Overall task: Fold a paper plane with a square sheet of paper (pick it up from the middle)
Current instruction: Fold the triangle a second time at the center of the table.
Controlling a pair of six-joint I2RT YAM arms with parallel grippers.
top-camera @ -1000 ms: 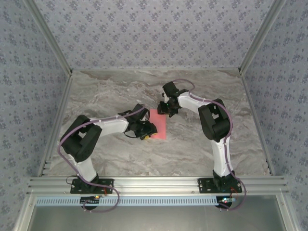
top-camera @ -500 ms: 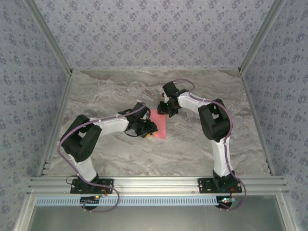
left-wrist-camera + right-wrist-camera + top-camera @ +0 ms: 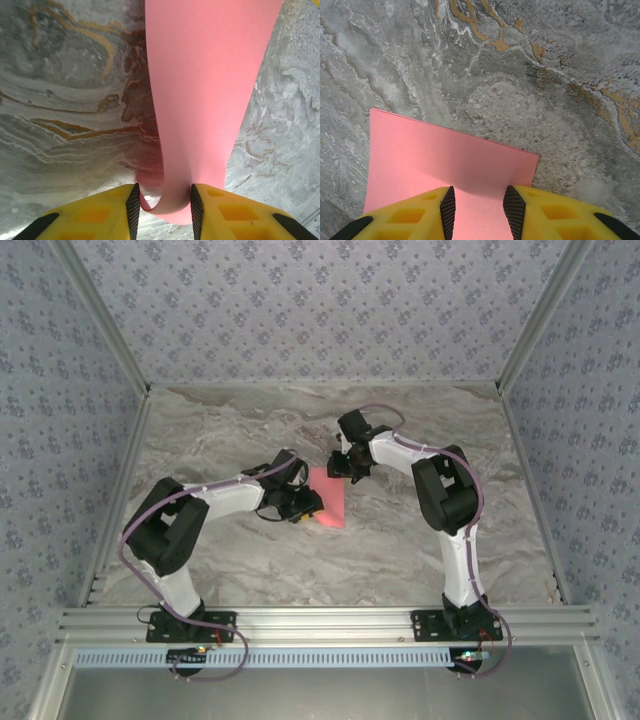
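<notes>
Surfaces as I see them from my station. The square sheet of paper [image 3: 210,100] is thin, smooth, matt salmon-pink stock. Left gripper [image 3: 162,202]: fingers [image 3: 90,220] of moulded yellow plastic with a slight sheen; pads [image 3: 133,207] black, matt, rubber-like. Table [image 3: 250,430]: smooth, somewhat glossy, marble-patterned top. Arm shells [image 3: 228,498]: glossy white plastic. Frame rails [image 3: 320,623]: brushed metal. Walls [image 3: 320,310]: matt printed covering.

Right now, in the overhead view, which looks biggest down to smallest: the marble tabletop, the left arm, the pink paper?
1. marble tabletop
2. left arm
3. pink paper
The arm sits nearer the camera, but the gaps are plain.
</notes>
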